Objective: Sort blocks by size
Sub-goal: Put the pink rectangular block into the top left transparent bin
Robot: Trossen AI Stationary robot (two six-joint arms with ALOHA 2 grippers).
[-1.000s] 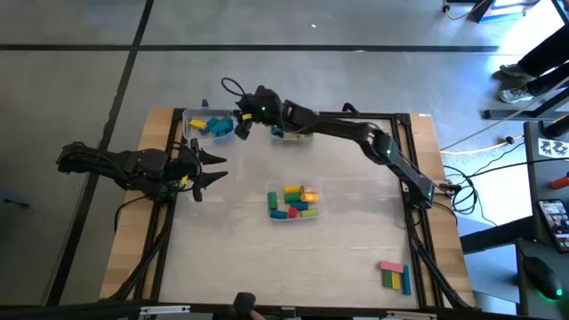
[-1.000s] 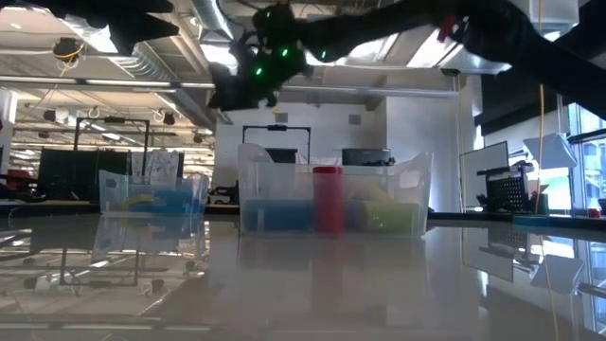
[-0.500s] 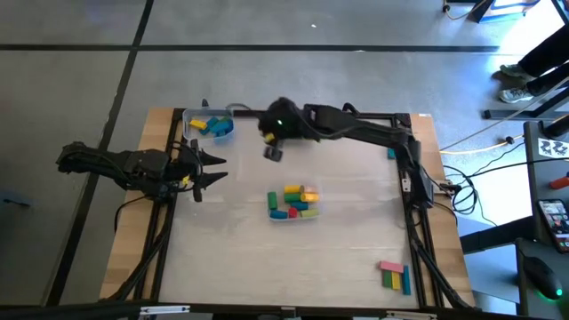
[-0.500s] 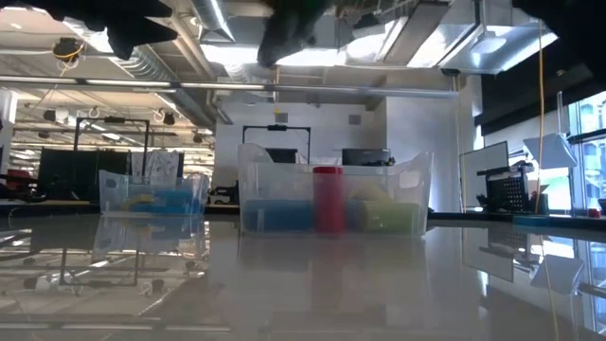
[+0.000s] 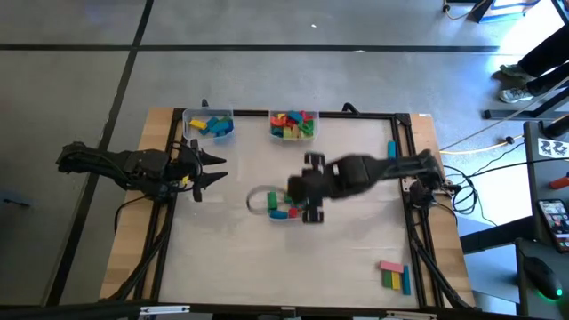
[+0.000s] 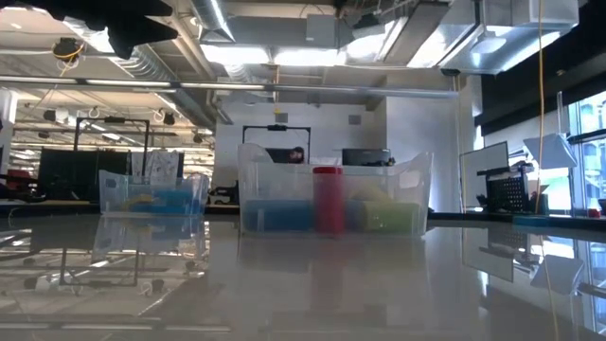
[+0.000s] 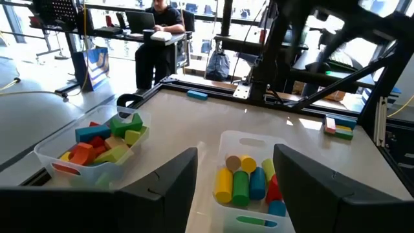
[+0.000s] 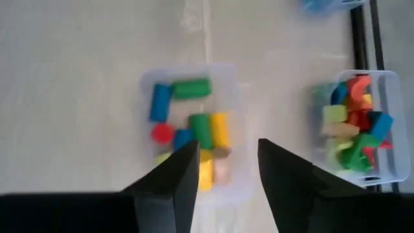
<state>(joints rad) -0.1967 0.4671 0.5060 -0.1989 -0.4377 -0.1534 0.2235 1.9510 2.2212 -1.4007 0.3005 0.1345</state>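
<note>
pale wood and a glossy sheet make up the table, seen from above. at its far edge sit two clear tubs: a far-left tub with blue and yellow blocks, and a far-middle tub with red, green and yellow blocks. a centre tub sits mid-table with mixed blocks, partly hidden under the right gripper, which hangs over it. a few loose blocks lie at the near right corner. the left gripper waits at the left edge, fingers spread.

low view: the centre tub stands in front, showing a blue block, an upright red cylinder and a green block. another clear tub stands further left.

left wrist view: the left gripper's fingers are apart with nothing between; beyond lie the centre tub and the far-middle tub. a seated person is behind the table.

right wrist view: the right gripper's fingers are apart and empty, above the centre tub; the far-middle tub lies well apart.
</note>
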